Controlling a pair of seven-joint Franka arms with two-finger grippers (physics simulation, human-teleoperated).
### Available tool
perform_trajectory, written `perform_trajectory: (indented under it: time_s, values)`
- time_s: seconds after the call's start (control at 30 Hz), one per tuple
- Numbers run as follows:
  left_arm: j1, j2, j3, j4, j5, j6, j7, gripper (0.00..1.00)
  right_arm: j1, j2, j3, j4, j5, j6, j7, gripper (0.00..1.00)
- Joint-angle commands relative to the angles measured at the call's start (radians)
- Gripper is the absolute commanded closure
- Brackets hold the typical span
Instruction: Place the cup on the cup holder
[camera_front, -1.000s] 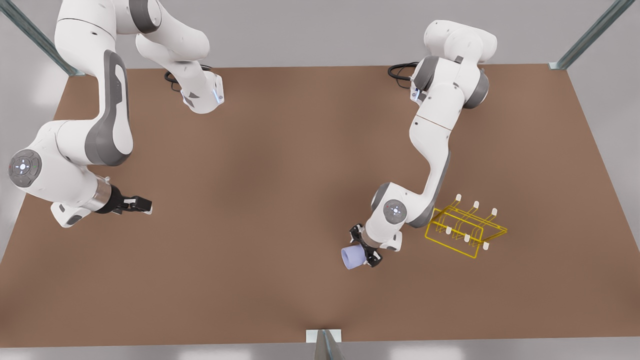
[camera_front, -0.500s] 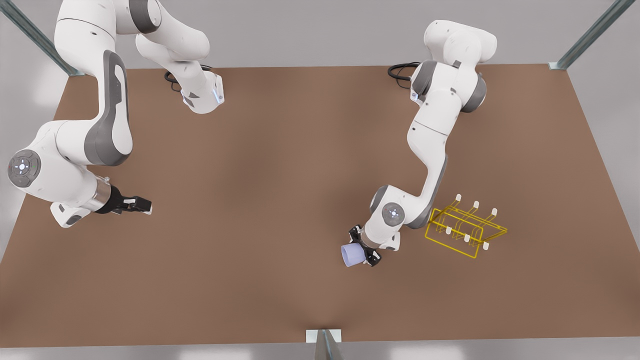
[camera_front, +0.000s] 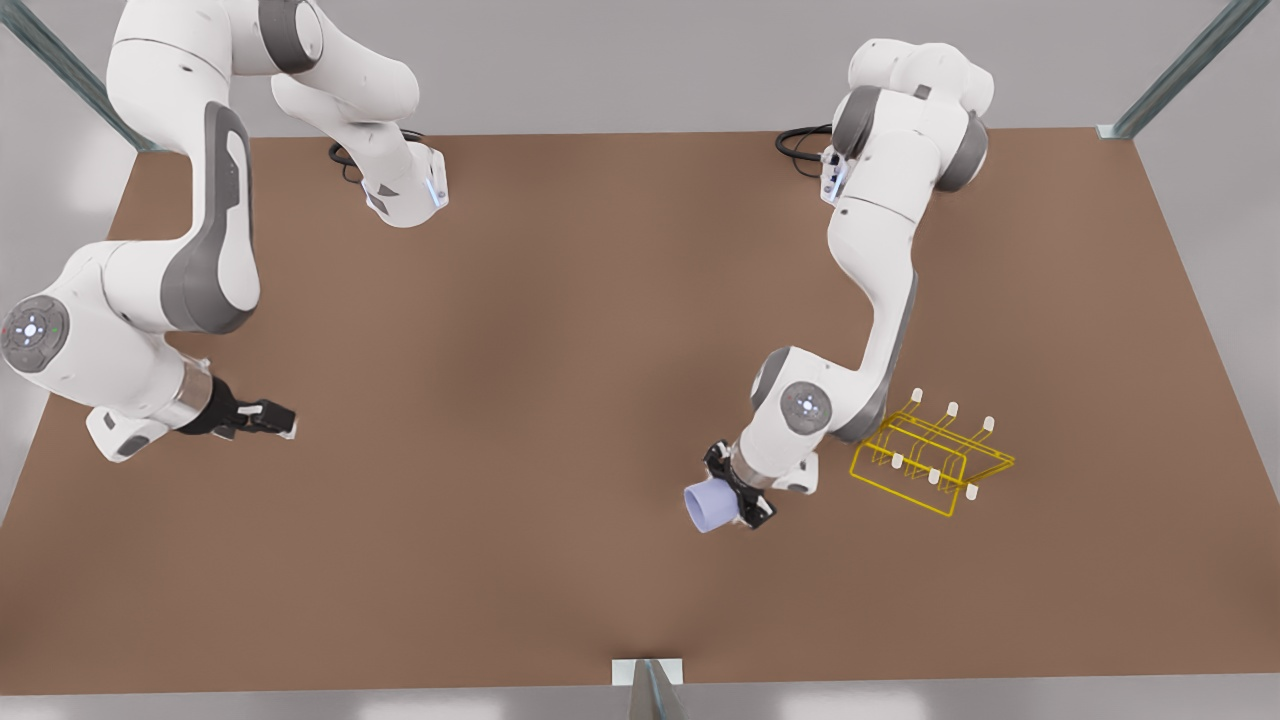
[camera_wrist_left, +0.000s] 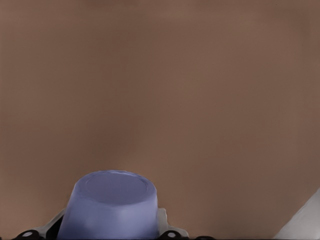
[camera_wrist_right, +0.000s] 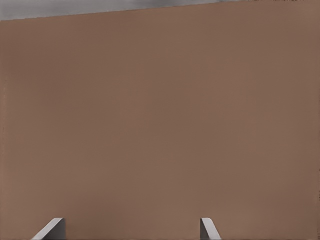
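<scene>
My left gripper, lower centre-right, clamps the cup; cup holder just right. Right gripper waits, fingers apart. Risk: tilted cup snags a prong.

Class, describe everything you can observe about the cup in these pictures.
The cup is small, plain and lavender-blue, handleless, tapering from a wider rim to a flat closed base, matte like plastic. It lies sideways, clamped in the left gripper above the brown table, on the front view's left of the yellow cup holder and apart from it. The left wrist view shows its base facing outward.
</scene>
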Motion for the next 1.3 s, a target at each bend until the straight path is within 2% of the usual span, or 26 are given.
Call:
perform_trajectory:
  time_s: [0.0, 0.07, 0.13, 0.23, 0.4, 0.53, 0.63, 0.7, 0.83, 1.27]
  values:
    - [-0.120, -0.035, 0.175, -0.003, -0.015, -0.279, -0.049, 0.31, 0.004, 0.006, -0.001, 0.011, -0.008, 0.015, 0.001, 0.00]
    - [-0.363, -0.045, 0.487, -0.030, 0.027, -0.439, -0.034, 0.31, 0.004, 0.006, 0.000, 0.011, -0.036, 0.016, -0.001, 0.00]
    - [-0.507, -0.031, 0.665, -0.109, 0.127, -0.465, 0.011, 0.31, 0.002, 0.006, 0.000, 0.011, -0.036, 0.015, -0.001, 0.00]
    - [-0.702, 0.024, 0.841, -0.251, 0.332, -0.459, 0.065, 0.31, -0.001, 0.008, 0.000, 0.011, -0.034, 0.016, -0.004, 0.00]
    - [-0.955, 0.063, 1.028, -0.310, 0.410, -0.468, 0.187, 0.31, -0.002, 0.009, 0.000, 0.011, -0.034, 0.016, -0.008, 0.00]
    - [-0.927, 0.129, 1.025, -0.340, 0.510, -0.458, 0.370, 0.31, -0.002, 0.011, -0.001, 0.009, -0.031, 0.015, -0.007, 0.00]
    - [-0.884, 0.129, 1.039, -0.428, 0.587, -0.318, 0.514, 0.31, -0.002, 0.011, -0.001, 0.009, -0.031, 0.015, -0.010, 0.00]
    - [-0.891, 0.146, 1.093, -0.426, 0.578, -0.286, 0.718, 0.31, -0.002, 0.011, -0.001, 0.009, -0.031, 0.015, -0.010, 0.00]
    - [-0.894, 0.175, 1.088, -0.417, 0.545, -0.232, 0.928, 0.31, -0.002, 0.011, -0.001, 0.009, -0.031, 0.015, -0.010, 0.00]
    - [-0.769, 0.270, 1.100, -0.394, 0.547, -0.227, 0.856, 0.31, -0.004, 0.011, -0.001, 0.009, -0.030, 0.015, -0.007, 0.00]
